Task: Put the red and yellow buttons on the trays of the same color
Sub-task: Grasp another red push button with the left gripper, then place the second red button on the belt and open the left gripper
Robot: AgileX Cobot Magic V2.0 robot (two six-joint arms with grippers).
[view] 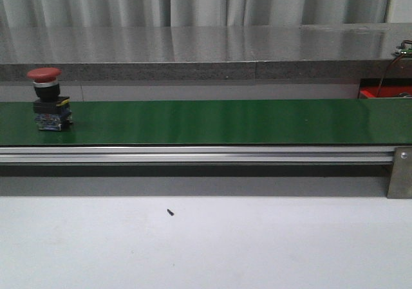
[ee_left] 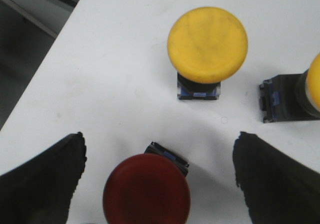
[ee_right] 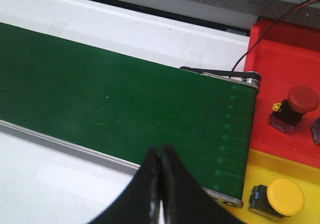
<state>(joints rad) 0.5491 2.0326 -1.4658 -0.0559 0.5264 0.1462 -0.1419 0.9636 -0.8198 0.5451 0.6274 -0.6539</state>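
Left gripper [ee_left: 159,184]: fingers spread wide apart, holding nothing, poised over a white surface [ee_left: 115,69]
Left fingers [ee_left: 42,181]: dark, one on each side of a red button, neither touching it
Red button between the left fingers [ee_left: 146,195]: domed cap seen from above, its base corner showing just past the cap, standing on the white surface
Yellow button ahead of the left gripper [ee_left: 207,43]: upright, cap up, blue-and-black base beneath, beyond the fingertips and well apart from the red one
Second yellow button [ee_left: 314,84]: standing upright near the right finger, cut off by the picture's edge
Right gripper [ee_right: 160,176]: fingers pressed together, nothing between them, over the near edge of the green conveyor belt [ee_right: 110,99]
Red tray [ee_right: 285,74]: past the belt's end, holding a red button [ee_right: 296,107] standing upright
Yellow tray [ee_right: 280,171]: beside the right gripper, adjoining the red tray, holding a yellow button [ee_right: 280,198]
Belt button [view: 48,99]: red-capped, upright on the belt in the front view; neither gripper shows there
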